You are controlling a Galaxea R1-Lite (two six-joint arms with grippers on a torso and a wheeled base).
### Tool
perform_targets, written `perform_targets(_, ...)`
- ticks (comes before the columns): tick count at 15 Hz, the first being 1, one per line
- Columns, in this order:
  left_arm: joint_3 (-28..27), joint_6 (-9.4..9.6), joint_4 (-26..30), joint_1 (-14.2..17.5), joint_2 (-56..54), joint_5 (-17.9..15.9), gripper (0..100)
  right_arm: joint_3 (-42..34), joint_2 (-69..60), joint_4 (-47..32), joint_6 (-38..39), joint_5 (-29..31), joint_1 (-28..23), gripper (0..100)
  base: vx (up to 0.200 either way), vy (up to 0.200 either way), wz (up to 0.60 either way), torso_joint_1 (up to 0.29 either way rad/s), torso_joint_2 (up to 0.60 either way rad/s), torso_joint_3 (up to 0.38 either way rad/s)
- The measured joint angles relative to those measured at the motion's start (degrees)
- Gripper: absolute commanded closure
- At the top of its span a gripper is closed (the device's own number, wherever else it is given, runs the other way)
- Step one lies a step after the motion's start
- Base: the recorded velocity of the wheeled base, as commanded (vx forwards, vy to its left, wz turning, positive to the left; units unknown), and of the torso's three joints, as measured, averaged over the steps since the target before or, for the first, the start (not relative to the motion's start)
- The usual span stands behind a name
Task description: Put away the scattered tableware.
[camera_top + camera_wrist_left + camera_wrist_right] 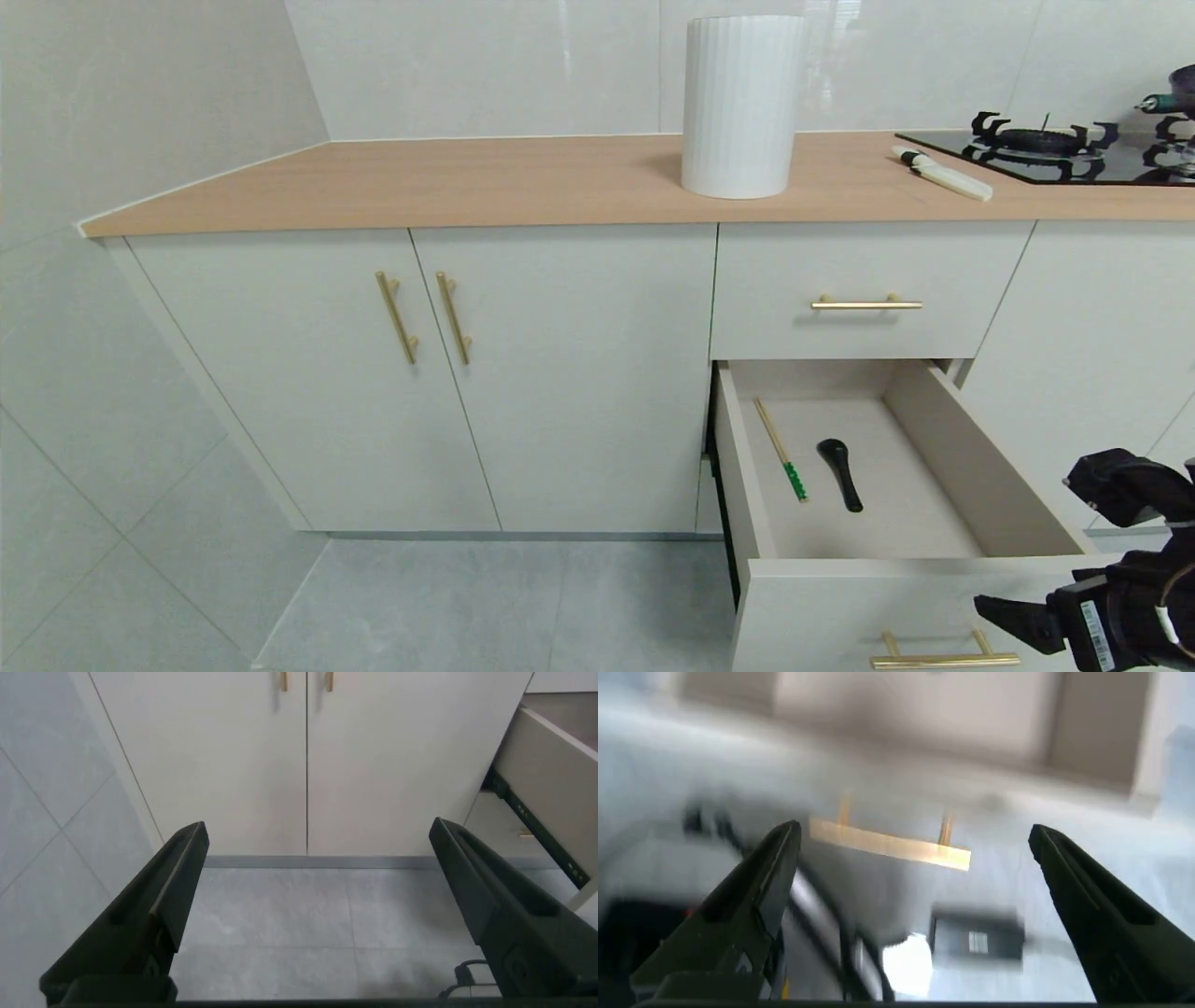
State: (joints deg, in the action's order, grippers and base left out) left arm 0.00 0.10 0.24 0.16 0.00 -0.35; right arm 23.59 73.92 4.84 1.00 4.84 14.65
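- Hovering just in front of the open drawer (840, 597), at its right corner, the right gripper (910, 845) has its fingers (775, 873) spread wide and holds nothing.
- Between those fingers, beyond them, the right wrist view shows the drawer's brass handle (889, 846). The blur hides whether anything touches it.
- Beside the drawer, low over the grey floor tiles (308, 924), the left gripper (318, 835) is also wide open and empty. It faces the double cabinet doors (308, 756), with the drawer's side showing at the edge of the left wrist view.
- Inside the drawer, on its pale floor, lies a pair of wooden chopsticks (780, 451) with green ends, near the left wall.
- Just beside them, toward the drawer's middle, lies a black spoon (840, 474), apart from the chopsticks.
- Directly above the open drawer sits a closed drawer (864, 271) with a brass bar handle (866, 303).
- Above that runs the wooden countertop (420, 182).
- On the countertop, roughly above the drawer's left edge, stands a tall white ribbed container (740, 107), upright.
- Above the drawer's right side, a white knife-shaped utensil (941, 173) lies flat on the countertop, just beside a black gas hob (1046, 145).
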Motion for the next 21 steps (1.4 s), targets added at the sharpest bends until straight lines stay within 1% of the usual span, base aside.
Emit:
perform_targets(1, 0.00, 0.00, 0.02, 0.00, 0.00, 0.02, 0, 1.10, 0.22, -2.60, 0.39, -0.83, 0.06, 0, 0.000, 0.000, 0.00, 0.000, 0.00, 0.000)
perform_targets(3, 0.00, 0.00, 0.00, 0.00, 0.00, 0.02, 0, 4.00, 1.23, -6.78, 3.62, -1.61, 0.37, 0, 0.000, 0.000, 0.00, 0.000, 0.00, 0.000)
perform_targets(7, 0.00, -0.02, 0.02, 0.00, 0.00, 0.02, 0, 5.77, 5.42, -8.06, 4.77, -1.94, 0.94, 0, 0.000, 0.000, 0.00, 0.000, 0.00, 0.000)
perform_targets(12, 0.00, 0.00, 0.00, 0.00, 0.00, 0.02, 0, 5.64, 11.69, -4.51, 4.83, -1.72, 1.49, 0, 0.000, 0.000, 0.00, 0.000, 0.00, 0.000)
perform_targets(17, 0.00, 0.00, -0.02, 0.00, 0.00, 0.02, 0, 5.79, 16.81, 2.41, 4.79, -0.61, 1.52, 0, 0.000, 0.000, 0.00, 0.000, 0.00, 0.000)
perform_targets(20, 0.00, 0.00, 0.00, 0.00, 0.00, 0.02, 0, 6.40, 20.86, 9.36, 4.74, 1.01, 1.39, 0, 0.000, 0.000, 0.00, 0.000, 0.00, 0.000)
perform_targets(21, 0.00, 0.00, 0.00, 0.00, 0.00, 0.02, 0, 6.70, 21.99, 10.35, 4.74, 1.10, 1.38, 0, 0.000, 0.000, 0.00, 0.000, 0.00, 0.000)
